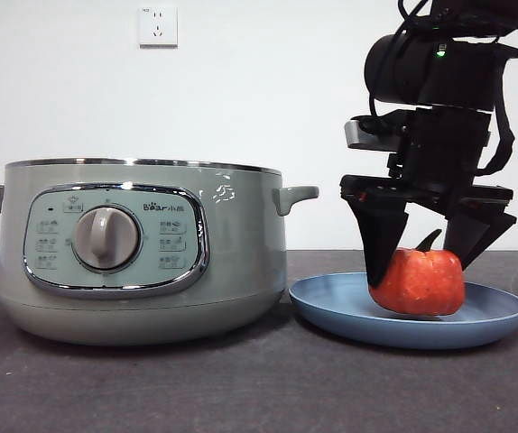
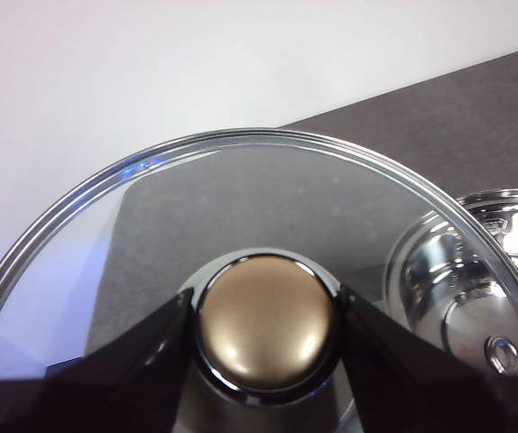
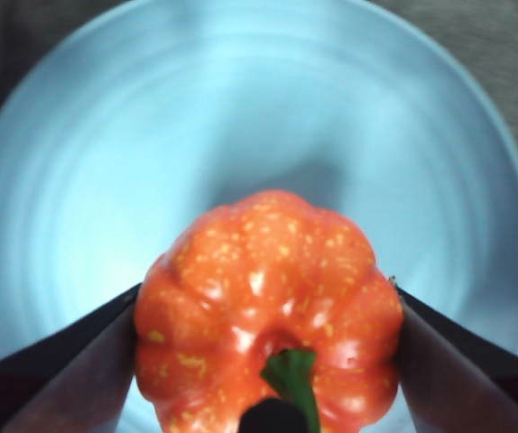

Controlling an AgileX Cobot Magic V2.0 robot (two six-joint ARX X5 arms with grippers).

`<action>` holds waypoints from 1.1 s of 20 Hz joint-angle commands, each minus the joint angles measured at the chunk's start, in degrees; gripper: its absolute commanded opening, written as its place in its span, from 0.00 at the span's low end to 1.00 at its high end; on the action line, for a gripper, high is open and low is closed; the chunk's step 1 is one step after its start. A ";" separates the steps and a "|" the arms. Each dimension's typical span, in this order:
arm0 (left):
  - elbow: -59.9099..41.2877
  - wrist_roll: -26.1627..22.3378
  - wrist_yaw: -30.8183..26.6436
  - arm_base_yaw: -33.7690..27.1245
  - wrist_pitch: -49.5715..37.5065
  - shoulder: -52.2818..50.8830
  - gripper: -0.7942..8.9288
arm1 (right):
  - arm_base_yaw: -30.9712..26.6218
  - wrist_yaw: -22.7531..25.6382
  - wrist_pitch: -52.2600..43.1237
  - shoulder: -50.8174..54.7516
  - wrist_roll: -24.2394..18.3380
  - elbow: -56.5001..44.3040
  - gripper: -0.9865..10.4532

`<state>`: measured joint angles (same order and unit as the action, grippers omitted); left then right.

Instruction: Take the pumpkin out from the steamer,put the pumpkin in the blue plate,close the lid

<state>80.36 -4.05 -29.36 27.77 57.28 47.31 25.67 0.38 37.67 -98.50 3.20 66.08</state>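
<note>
The orange-red pumpkin (image 1: 419, 281) with its green stem sits low on the blue plate (image 1: 331, 308), to the right of the steamer (image 1: 223, 262). My right gripper (image 1: 421, 271) comes down from above and is shut on the pumpkin's sides. In the right wrist view the pumpkin (image 3: 268, 298) sits between the two jaws over the plate (image 3: 241, 117). The steamer stands open, with no lid on it. My left gripper (image 2: 266, 336) is shut on the knob of the glass lid (image 2: 241, 194) and holds it up. The steamer's shiny inside (image 2: 476, 289) shows through the glass. The left arm is out of the front view.
The dark table (image 1: 259, 388) carries the steamer on the left and the plate on the right, almost touching. A white wall with outlets (image 1: 158, 25) stands behind. The steamer's side handle (image 1: 297, 196) sticks out toward the right arm.
</note>
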 commanded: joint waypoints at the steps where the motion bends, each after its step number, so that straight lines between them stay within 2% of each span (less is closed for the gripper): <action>1: 0.90 -0.24 -0.22 0.02 -2.82 -0.55 0.07 | 0.20 -0.28 -0.04 -0.94 -0.35 -0.48 0.17; 3: 0.92 -0.24 -0.22 0.02 -2.89 -0.48 0.07 | 0.22 -0.28 0.20 -0.96 -0.33 -0.48 0.34; 5: 0.90 -0.24 -0.20 0.02 -2.89 -0.48 0.07 | 0.22 -0.26 0.31 -0.96 -0.33 -0.48 0.42; 9: 0.90 -0.22 -0.11 0.02 -2.82 -0.48 0.07 | 0.15 -0.26 0.26 -0.96 -0.33 -0.48 0.51; 13: 0.90 -0.13 2.86 0.02 -2.84 -0.46 0.07 | 0.22 -0.28 0.15 -0.87 -0.09 -0.48 0.54; 16: 0.90 -0.09 2.97 0.02 -3.04 0.37 0.07 | 0.22 -0.31 0.35 -0.13 -0.09 -0.46 0.53; 22: 0.90 -0.04 12.72 0.02 -5.29 6.69 0.07 | 0.22 -0.33 1.66 11.06 -0.04 -0.46 0.53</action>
<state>80.36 -4.03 -16.19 27.79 54.59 54.61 25.80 0.12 39.33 -87.66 3.20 65.98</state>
